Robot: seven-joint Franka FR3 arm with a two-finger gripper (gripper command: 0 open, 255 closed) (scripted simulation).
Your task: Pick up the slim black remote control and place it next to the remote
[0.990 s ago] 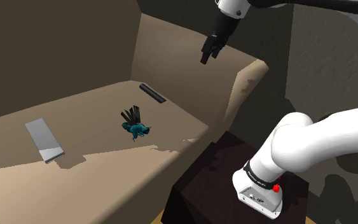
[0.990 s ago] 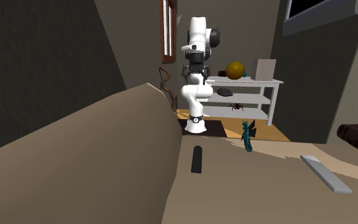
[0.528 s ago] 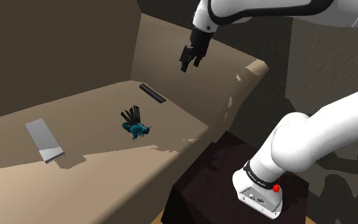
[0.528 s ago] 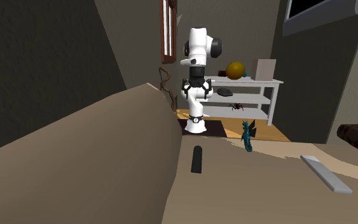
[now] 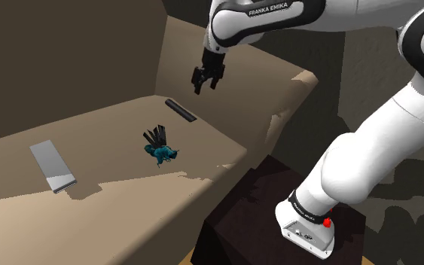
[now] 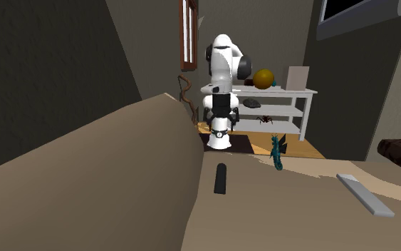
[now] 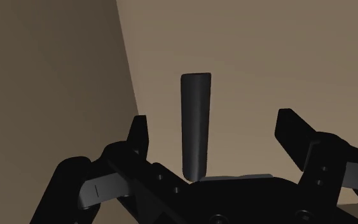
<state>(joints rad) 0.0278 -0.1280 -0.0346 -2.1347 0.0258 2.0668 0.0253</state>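
Wide open and empty, the gripper (image 5: pixel 205 84) hangs above the slim black remote (image 5: pixel 180 110), upper centre in the shoulder view (near the sofa backrest (image 5: pixel 89 53)); a skewed descent could hit that backrest.

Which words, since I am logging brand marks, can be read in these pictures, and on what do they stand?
"FRANKA EMIKA": dark letters on the white upper arm link, shoulder view.
Print on the black band round the arm's base: too small to read.
Slim black remote control and flat grey rectangular remote: no readable marks.
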